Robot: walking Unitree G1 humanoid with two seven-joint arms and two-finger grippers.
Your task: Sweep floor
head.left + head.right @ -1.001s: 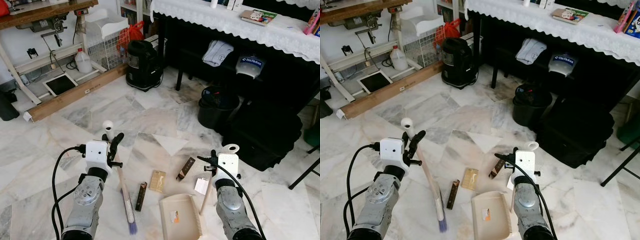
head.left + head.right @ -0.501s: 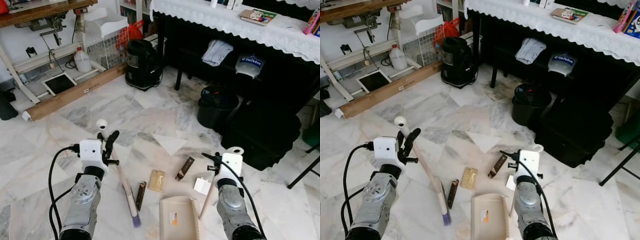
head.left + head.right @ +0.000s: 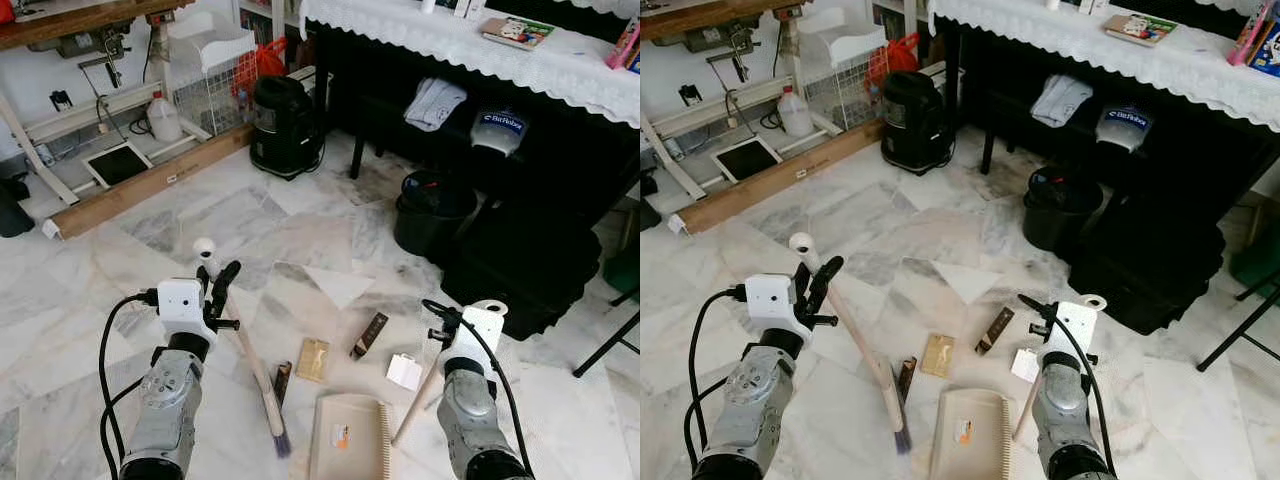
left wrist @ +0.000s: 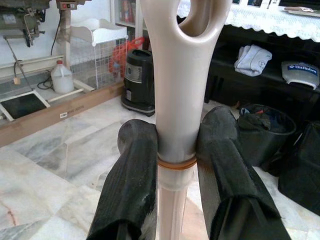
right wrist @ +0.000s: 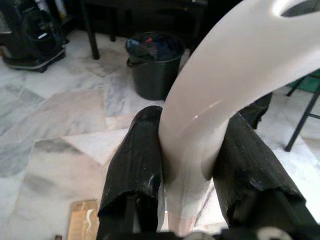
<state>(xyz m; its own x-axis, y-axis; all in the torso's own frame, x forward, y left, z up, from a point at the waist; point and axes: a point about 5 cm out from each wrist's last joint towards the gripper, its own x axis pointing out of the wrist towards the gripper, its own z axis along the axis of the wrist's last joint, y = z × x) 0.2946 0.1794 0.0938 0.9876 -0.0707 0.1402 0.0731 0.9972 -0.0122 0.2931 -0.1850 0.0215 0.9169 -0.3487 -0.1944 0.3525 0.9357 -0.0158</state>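
Left eye view: left gripper grips the broom high on its pale handle; the stick slants down to purple bristles on the marble floor, just left of the dustpan.
Litter: tan card, dark wrapper, white scrap and a dark stick lie near the dustpan's far rim.
Right eye view: right gripper holds the dustpan handle, a wooden shaft slanting beside the ribbed beige pan.
Open room: bare marble ahead, edged by a wooden beam, black vacuum, black bucket and a lace-draped table.
Left wrist view: both ribbed black fingers pressed against the smooth cream broom grip, with its hanging hole and an orange band.
Right wrist view: fingers clamp the curved, glossy cream dustpan grip; the bucket stands beyond.
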